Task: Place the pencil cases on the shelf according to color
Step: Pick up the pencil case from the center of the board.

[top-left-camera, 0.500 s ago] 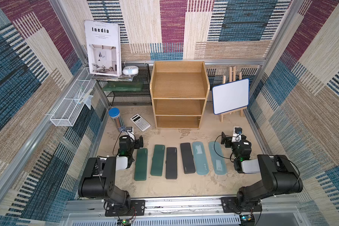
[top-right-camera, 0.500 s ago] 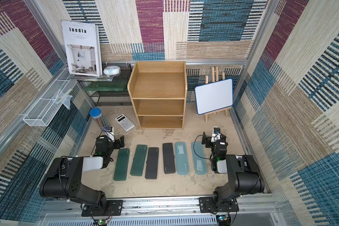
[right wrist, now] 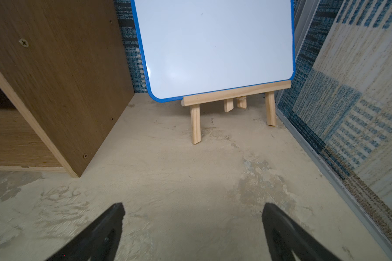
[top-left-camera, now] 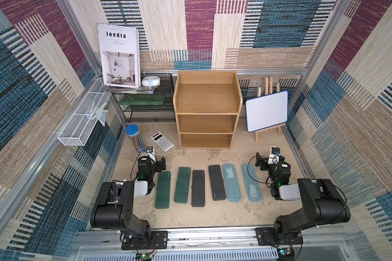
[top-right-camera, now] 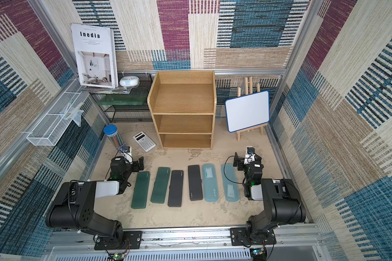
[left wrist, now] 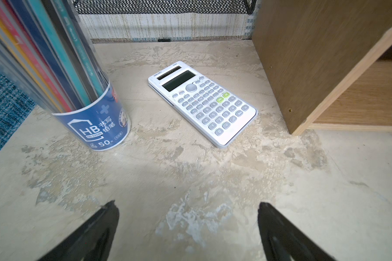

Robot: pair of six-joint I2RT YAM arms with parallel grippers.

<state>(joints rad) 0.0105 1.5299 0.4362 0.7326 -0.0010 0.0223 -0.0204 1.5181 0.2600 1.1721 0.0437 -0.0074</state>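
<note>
Several pencil cases lie side by side on the sandy floor in both top views: two dark green, two black, two light blue. Behind them stands the wooden shelf, all tiers bare. My left gripper rests low just beyond the leftmost green case, open, with only floor between its fingers. At the far end of the rightmost blue case my right gripper is open and holds nothing.
A white calculator and a blue-capped pencil tube stand left of the shelf. A whiteboard on an easel stands to its right. A black mesh rack stands against the back wall and a white wire basket hangs on the left wall.
</note>
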